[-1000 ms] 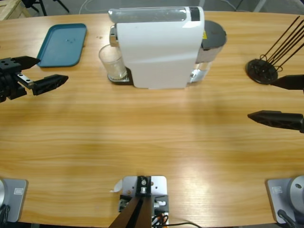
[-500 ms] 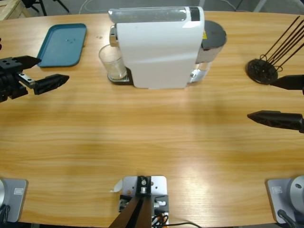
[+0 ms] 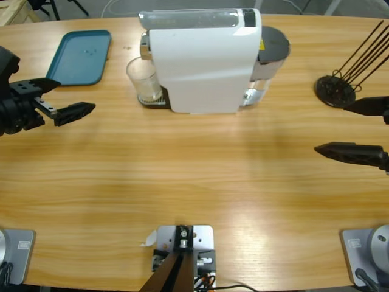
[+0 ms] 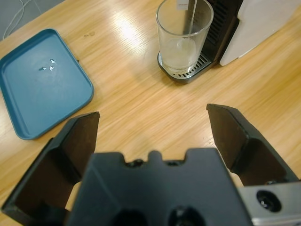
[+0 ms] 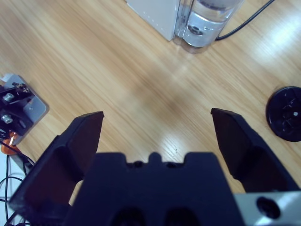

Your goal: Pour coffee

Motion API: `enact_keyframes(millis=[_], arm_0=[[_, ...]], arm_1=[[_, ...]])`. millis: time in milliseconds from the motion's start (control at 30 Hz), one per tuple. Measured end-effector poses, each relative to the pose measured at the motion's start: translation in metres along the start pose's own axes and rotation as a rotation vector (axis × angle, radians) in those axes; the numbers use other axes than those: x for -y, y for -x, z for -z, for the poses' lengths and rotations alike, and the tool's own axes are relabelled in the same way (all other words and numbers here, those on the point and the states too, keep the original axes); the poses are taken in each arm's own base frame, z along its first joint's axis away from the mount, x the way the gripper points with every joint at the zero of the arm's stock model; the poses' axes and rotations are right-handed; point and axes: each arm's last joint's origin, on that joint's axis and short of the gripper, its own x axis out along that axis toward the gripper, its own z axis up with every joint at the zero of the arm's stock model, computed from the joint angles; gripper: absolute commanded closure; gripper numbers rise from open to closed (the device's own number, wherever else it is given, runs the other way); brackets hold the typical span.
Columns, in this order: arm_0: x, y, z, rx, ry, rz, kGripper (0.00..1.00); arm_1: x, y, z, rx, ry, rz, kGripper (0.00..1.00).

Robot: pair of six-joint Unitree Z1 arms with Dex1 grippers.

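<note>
On the wooden table (image 3: 194,182), our glass (image 4: 183,35) sits under the white machine (image 3: 203,61); our left hand (image 3: 64,97) and right hand (image 3: 340,128) hover spread, empty.

1 coffee machine (image 3: 203,61) | 1 glass (image 3: 143,80) | 1 tray (image 3: 81,57) | 1 rack (image 3: 335,90)

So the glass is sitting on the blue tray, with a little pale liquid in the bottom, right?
Not quite. The glass stands on the coffee machine's drip grate, as the left wrist view shows; the blue tray lies apart. The pale liquid is there.
</note>
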Motion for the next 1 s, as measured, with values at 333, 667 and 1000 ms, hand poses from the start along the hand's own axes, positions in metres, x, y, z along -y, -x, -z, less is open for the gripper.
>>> enact_keyframes(millis=[333, 667, 1000], arm_0=[[0.006, -0.002, -0.002, 0.016, -0.039, 0.122, 0.069], [0.01, -0.026, -0.021, 0.08, -0.075, 0.159, 0.017], [-0.004, -0.07, -0.025, 0.09, 0.013, 0.186, 0.009]], arm_1=[[0.0, 0.005, 0.002, 0.052, 0.005, 0.021, 0.0], [-0.001, 0.007, 0.015, 0.129, 0.012, 0.047, 0.0], [0.0, 0.005, 0.017, 0.13, 0.012, 0.048, 0.0]])
